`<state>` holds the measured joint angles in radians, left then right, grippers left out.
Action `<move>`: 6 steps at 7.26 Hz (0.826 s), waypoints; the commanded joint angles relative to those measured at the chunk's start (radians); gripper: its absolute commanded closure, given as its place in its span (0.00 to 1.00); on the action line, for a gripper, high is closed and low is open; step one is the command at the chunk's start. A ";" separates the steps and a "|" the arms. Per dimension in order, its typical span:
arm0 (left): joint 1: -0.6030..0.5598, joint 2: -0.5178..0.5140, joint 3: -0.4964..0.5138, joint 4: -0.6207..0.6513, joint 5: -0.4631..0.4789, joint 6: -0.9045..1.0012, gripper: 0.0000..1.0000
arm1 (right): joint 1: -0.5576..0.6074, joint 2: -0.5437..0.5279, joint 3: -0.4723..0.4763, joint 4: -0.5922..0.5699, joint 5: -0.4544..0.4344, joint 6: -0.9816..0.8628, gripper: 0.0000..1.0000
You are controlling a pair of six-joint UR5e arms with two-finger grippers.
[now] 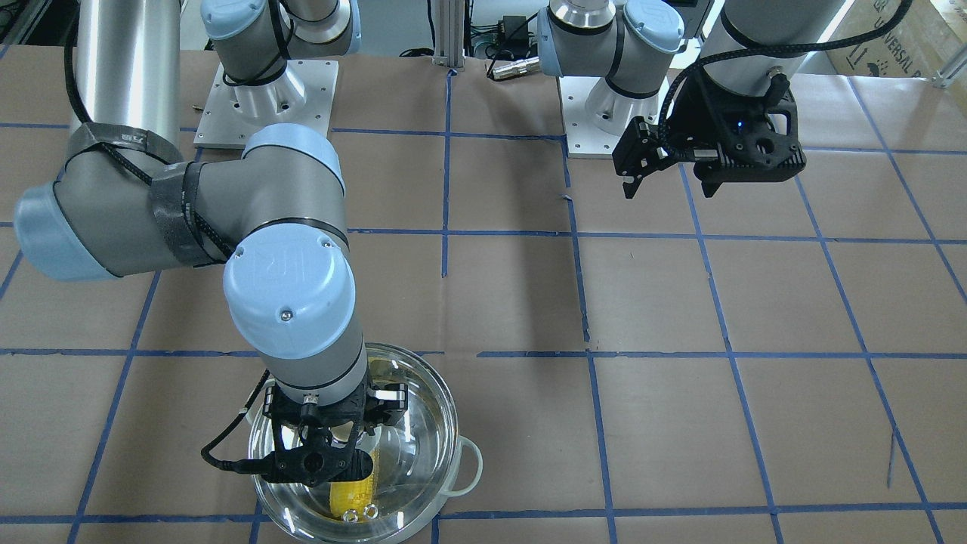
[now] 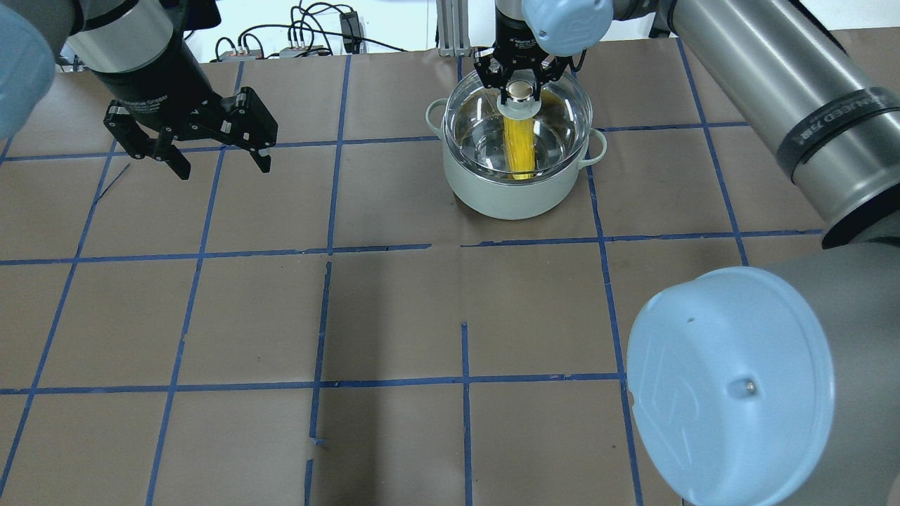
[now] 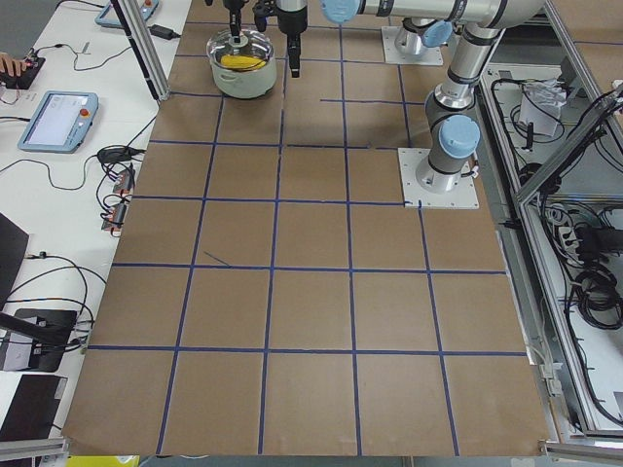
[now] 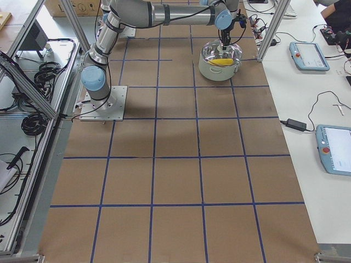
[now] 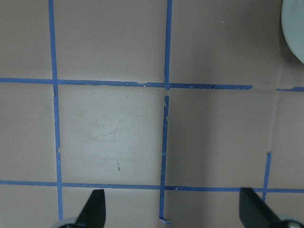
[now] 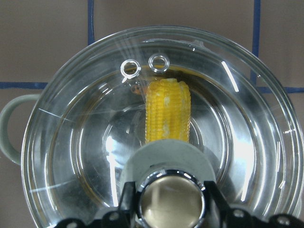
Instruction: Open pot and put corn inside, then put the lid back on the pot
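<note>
The pot (image 2: pixel 517 197), pale green outside and shiny inside, stands at the far middle of the table. The yellow corn (image 2: pixel 520 147) lies inside it and shows through the glass in the right wrist view (image 6: pixel 167 111). The clear lid (image 2: pixel 559 112) covers the pot's mouth; I cannot tell whether it rests on the rim. My right gripper (image 2: pixel 519 90) is shut on the lid's knob (image 6: pixel 170 199), straight above the pot. My left gripper (image 2: pixel 222 169) is open and empty, held above the bare table well to the left of the pot.
Brown paper with blue tape lines covers the table (image 2: pixel 394 316). My right arm's elbow (image 2: pixel 731 386) hangs over the near right. The pot's edge (image 5: pixel 294 28) shows at the top right of the left wrist view. Operator tablets (image 4: pixel 310 55) lie beyond the far edge.
</note>
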<state>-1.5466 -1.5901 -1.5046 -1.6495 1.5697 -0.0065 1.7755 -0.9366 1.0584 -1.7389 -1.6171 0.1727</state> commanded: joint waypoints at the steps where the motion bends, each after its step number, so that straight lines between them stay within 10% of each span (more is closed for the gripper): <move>1: 0.002 0.002 0.000 0.010 0.000 0.042 0.00 | -0.010 -0.002 -0.003 0.018 0.002 -0.015 0.83; 6: 0.000 0.004 0.000 0.011 0.004 0.040 0.00 | -0.008 -0.010 -0.008 0.042 0.023 -0.015 0.83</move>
<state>-1.5461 -1.5862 -1.5048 -1.6394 1.5739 0.0344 1.7658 -0.9458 1.0512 -1.6943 -1.6007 0.1563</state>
